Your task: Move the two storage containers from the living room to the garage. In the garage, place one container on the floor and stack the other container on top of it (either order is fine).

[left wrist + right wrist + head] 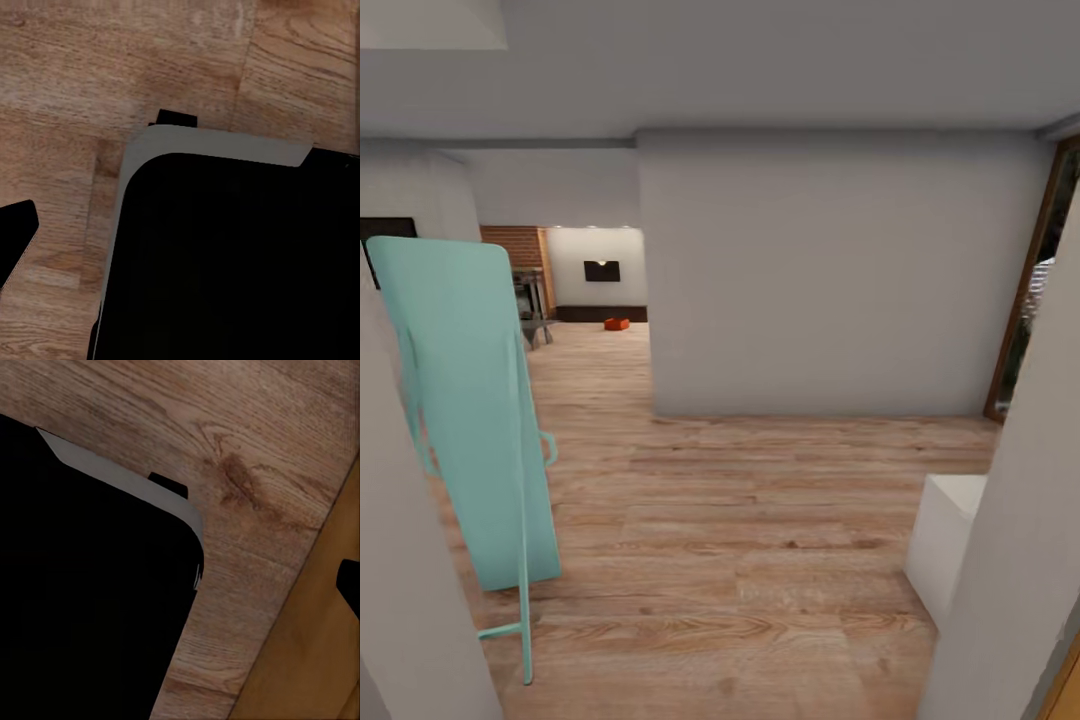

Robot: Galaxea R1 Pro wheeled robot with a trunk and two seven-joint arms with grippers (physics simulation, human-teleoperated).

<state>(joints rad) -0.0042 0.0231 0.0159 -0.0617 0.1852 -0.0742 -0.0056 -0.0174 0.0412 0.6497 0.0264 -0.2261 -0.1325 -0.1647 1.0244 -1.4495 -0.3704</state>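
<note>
- Hallway, light wood-plank floor (760, 560): the robot faces a far room where one orange-red storage container (617, 324) sits on the floor, well apart from it
- A mint-green folded stand (465, 410) leans at left
- Whether either claw is open or closed, or holds anything, cannot be told
- Step judged: the approach; next, drive down the passage left of the grey wall (840, 275)

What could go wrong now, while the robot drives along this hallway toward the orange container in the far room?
1. The turquoise ironing board leans at the left, its legs out on the wood floor; the base might clip it.
2. The white wall corner narrows the passage toward the orange container; a wide turn could scrape it.
3. The white box stands low at the right, easy to bump.
</note>
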